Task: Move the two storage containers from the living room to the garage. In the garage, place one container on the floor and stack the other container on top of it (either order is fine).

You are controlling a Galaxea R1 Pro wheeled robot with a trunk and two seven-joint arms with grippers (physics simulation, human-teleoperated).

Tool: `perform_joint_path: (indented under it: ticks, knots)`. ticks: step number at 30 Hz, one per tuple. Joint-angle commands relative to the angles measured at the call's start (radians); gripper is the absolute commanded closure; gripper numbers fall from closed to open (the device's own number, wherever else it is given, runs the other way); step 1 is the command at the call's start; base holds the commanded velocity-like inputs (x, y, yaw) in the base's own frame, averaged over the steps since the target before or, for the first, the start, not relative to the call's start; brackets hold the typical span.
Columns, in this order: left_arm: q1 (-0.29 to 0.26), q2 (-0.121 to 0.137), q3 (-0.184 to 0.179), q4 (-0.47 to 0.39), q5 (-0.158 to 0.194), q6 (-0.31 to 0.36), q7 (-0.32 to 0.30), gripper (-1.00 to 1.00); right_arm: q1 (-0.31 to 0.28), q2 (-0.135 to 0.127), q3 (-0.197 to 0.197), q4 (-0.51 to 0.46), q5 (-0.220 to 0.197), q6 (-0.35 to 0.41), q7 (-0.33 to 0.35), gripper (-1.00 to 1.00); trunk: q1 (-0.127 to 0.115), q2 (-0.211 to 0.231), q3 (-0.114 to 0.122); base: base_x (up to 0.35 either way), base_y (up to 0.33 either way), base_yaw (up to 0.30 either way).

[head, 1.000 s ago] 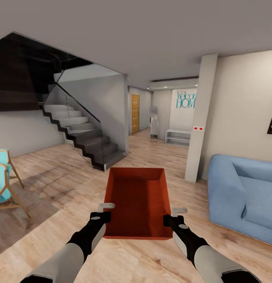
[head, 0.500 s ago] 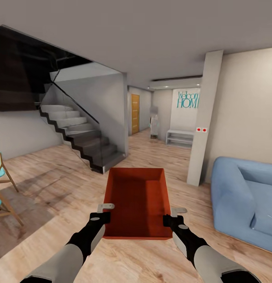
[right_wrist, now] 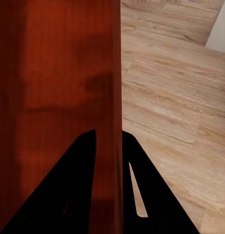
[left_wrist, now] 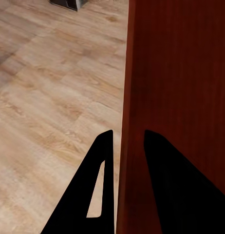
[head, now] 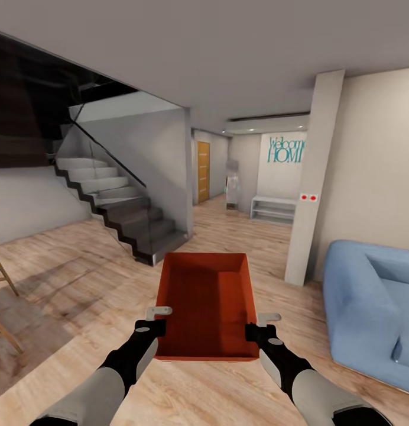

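A red-orange storage container hangs in front of me over the light wood living room planks, open side up and empty. My left gripper is shut on its left wall, one finger on each side of the wall. On the right wall, my right gripper grips the same way. Both black fingers straddle the thin red wall in each wrist view. The garage is out of view.
A dark staircase with a glass rail rises at left. A white pillar and a blue sofa stand at right. A hallway runs ahead to an orange door and a white bench. Wooden chair legs show far left.
The whole view has shifted: the chair slid off to the left and the pillar and sofa moved right, so the camera has moved. The container stays held the same way.
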Motion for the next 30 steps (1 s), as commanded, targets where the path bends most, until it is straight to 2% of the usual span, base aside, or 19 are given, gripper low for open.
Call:
perform_joint_path:
  ticks: [1,12,13,30]
  knots:
    - [0.0,0.002,-0.003,0.001,0.007,0.008,0.014,1.0,-0.001,0.0,0.003,-0.003,-0.005,-0.011,-0.001,1.0,0.001,-0.001,0.0,0.322,0.0,0.0]
    - [0.0,0.002,-0.003,0.002,0.007,0.009,0.014,1.0,-0.001,-0.001,0.001,-0.003,-0.003,-0.009,0.0,1.0,0.001,-0.001,0.0,0.322,0.0,0.0]
    - [0.0,0.002,0.033,0.002,0.007,0.009,0.014,1.0,-0.001,-0.001,-0.04,-0.003,0.024,-0.011,0.0,1.0,0.001,-0.001,0.0,0.322,0.0,0.0]
    - [0.0,0.002,0.033,0.002,0.007,0.009,0.014,1.0,-0.003,0.001,-0.039,-0.003,0.028,-0.011,-0.001,1.0,0.001,-0.001,0.0,0.322,0.0,0.0]
